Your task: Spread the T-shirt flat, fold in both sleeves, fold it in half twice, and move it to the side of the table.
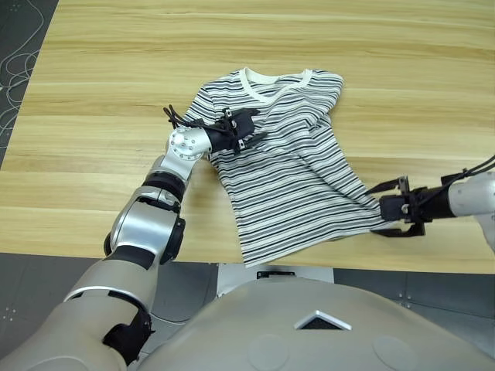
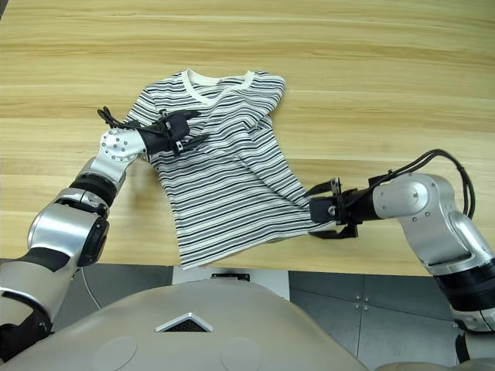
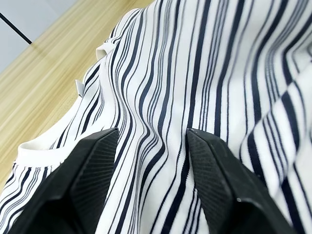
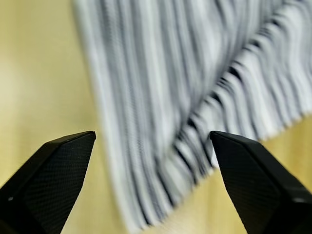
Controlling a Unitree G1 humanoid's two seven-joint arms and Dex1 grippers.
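- Left eye view: T-shirt (image 1: 286,166), navy-and-white stripes with a cream collar, lies mid-tabletop (image 1: 116,77). The collar is far and the hem near, by the front edge. The body is skewed and ridged by a diagonal crease, and the right sleeve is tucked under. Step judged: spreading flat, no folds made yet.
- Right eye view: left gripper (image 2: 186,131) sits over the shirt's left shoulder. Right gripper (image 2: 321,210) is at the near right hem corner, low over the tabletop.
- Left wrist view: jaws part-open, tips down on rumpled cloth, with a ridge of fabric between them but nothing clamped.
- Right wrist view: jaws wide apart and holding nothing, with the hem corner just ahead.
- Next move, as judged: keep the left gripper near the left shoulder and move the right gripper from the hem up to the right shoulder.
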